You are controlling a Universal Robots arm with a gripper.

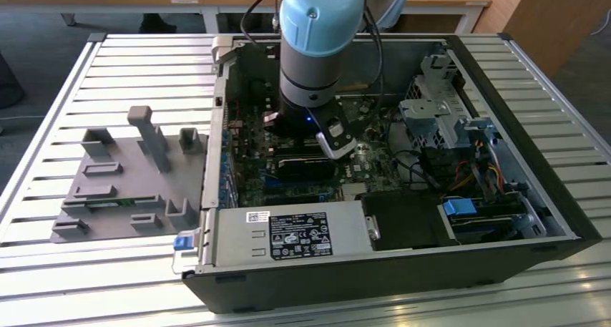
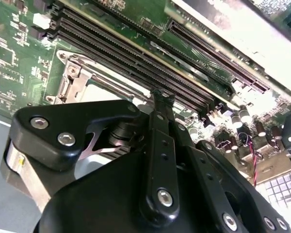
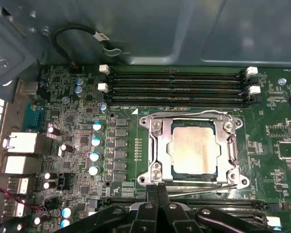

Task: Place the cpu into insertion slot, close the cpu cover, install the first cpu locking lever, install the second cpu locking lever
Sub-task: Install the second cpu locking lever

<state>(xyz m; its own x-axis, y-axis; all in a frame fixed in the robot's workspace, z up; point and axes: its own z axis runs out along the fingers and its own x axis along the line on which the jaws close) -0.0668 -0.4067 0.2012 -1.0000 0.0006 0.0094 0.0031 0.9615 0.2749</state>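
My gripper (image 3: pixel 157 188) is inside the open computer case (image 1: pixel 534 198), poised over the motherboard (image 3: pixel 77 141). In the first wrist view my fingertips are pressed together with nothing between them, just beside the near edge of the insertion slot (image 3: pixel 153 148).

Status of task items:
- The cpu (image 3: pixel 194 148) is seated in the insertion slot, its pale metal face showing.
- The cpu cover (image 3: pixel 228 150) lies flat over the socket, framing the chip.
- A thin locking lever (image 3: pixel 203 188) runs along the socket edge nearest my fingertips.

Judgement: placement and cover closure appear complete; the step in hand is the first locking lever. The next move calls for a precise press on that thin wire, hooking it under its retaining tab without sliding onto the memory slots (image 3: pixel 177 87).
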